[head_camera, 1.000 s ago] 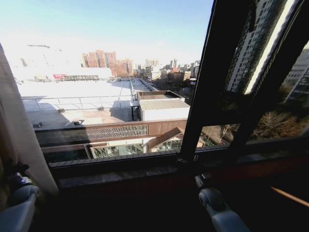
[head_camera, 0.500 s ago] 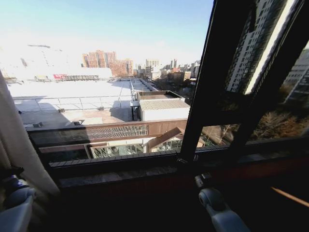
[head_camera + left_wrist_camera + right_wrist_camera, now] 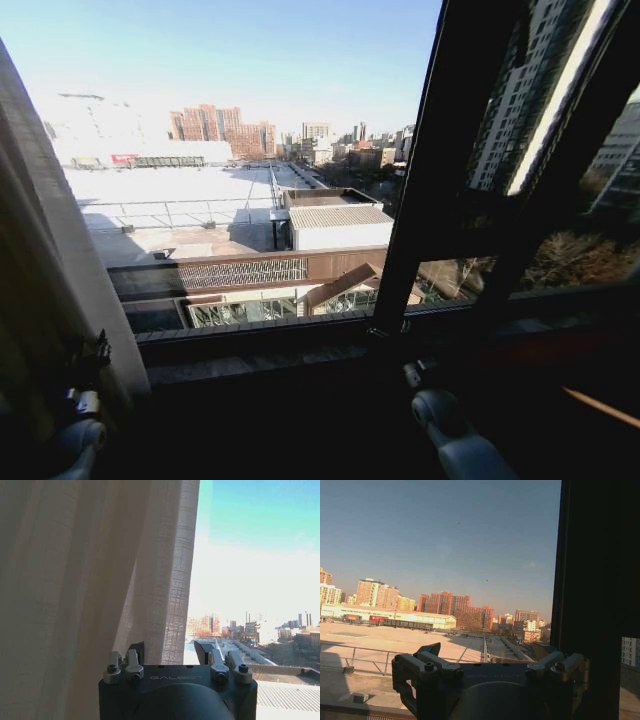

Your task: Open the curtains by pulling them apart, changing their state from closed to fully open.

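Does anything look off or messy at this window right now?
Nothing stands out. The sheer curtain hangs bunched at the window's left edge, beside the left gripper, whose fingers are open. The glass and sill look intact. The right gripper points outside, also open.

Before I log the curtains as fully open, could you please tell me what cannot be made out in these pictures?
- Top and rail of the curtain: cut off by the upper edge in the head and left wrist views.
- Curtain hem: in the head view, lost in dark shadow around the left hand.
- Contact with the fabric: in the left wrist view, the left hand's open fingers straddle the curtain's edge; touching or apart is unclear.
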Controlling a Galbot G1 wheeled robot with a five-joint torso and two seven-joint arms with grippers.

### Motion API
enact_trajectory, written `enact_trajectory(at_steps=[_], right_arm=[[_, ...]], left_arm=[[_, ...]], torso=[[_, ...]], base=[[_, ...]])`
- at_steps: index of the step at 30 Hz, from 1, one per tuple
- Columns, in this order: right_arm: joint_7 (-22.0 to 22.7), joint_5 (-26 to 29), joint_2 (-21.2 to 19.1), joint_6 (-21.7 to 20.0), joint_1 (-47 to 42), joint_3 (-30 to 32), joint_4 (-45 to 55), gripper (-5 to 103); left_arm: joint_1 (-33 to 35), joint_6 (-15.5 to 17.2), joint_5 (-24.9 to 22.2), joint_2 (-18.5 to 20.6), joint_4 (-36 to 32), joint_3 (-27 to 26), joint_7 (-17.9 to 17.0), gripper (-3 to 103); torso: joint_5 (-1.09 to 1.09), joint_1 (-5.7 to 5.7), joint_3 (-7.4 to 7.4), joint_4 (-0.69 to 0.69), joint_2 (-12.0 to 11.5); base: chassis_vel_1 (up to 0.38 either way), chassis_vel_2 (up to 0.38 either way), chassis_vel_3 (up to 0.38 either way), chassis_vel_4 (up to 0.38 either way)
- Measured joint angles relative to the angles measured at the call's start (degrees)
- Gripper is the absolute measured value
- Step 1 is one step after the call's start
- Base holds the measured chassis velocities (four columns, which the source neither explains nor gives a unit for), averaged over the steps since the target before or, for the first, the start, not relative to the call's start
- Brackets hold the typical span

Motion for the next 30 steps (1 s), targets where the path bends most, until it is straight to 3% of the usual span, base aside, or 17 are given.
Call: enact_trajectory(at_steps=[2, 4, 8, 9, 11, 17, 30], right_arm=[[0.0, 0.0, 0.0, 0.0, 0.0, 0.0, -0.01, 100], [0.0, 0.0, 0.0, 0.0, 0.0, 0.0, 0.0, 100], [0.0, 0.0, 0.0, 0.0, 0.0, 0.0, 0.0, 100], [0.0, 0.0, 0.0, 0.0, 0.0, 0.0, 0.0, 100], [0.0, 0.0, 0.0, 0.0, 0.0, 0.0, 0.0, 100], [0.0, 0.0, 0.0, 0.0, 0.0, 0.0, 0.0, 100], [0.0, 0.0, 0.0, 0.0, 0.0, 0.0, 0.0, 100]], left_arm=[[1.6, 0.49, -1.38, -1.03, -2.99, 0.84, 1.79, 64], [1.97, 0.53, -1.52, -1.29, -3.61, 0.91, 1.94, 64], [5.9, 0.91, -1.48, -4.14, -10.31, 1.24, 2.14, 86], [5.9, 0.91, -1.48, -4.14, -10.31, 1.24, 2.14, 86], [7.74, 0.93, -0.61, -5.23, -13.56, 1.43, 2.52, 96], [9.0, -0.29, 2.42, -6.13, -14.93, 1.87, 4.1, 100], [8.62, -0.54, 3.23, -6.39, -14.13, 1.96, 4.15, 100]], torso=[[-0.01, 0.0, 0.0, -0.02, 0.0], [0.0, 0.0, 0.0, -0.02, -0.01], [-0.01, 0.0, 0.0, 0.02, 0.0], [-0.01, 0.0, 0.0, 0.02, 0.0], [0.0, 0.0, 0.0, 0.01, 0.0], [-0.02, 0.0, 0.0, 0.01, 0.0], [-0.02, 0.01, 0.0, 0.01, 0.0]], base=[[0.0, 0.0, 0.0, 0.0], [0.0, 0.0, 0.0, 0.0], [0.0, 0.0, 0.0, 0.0], [0.0, 0.0, 0.0, 0.0], [0.0, 0.0, 0.0, 0.0], [0.0, 0.0, 0.0, 0.0], [0.0, 0.0, 0.0, 0.0]])
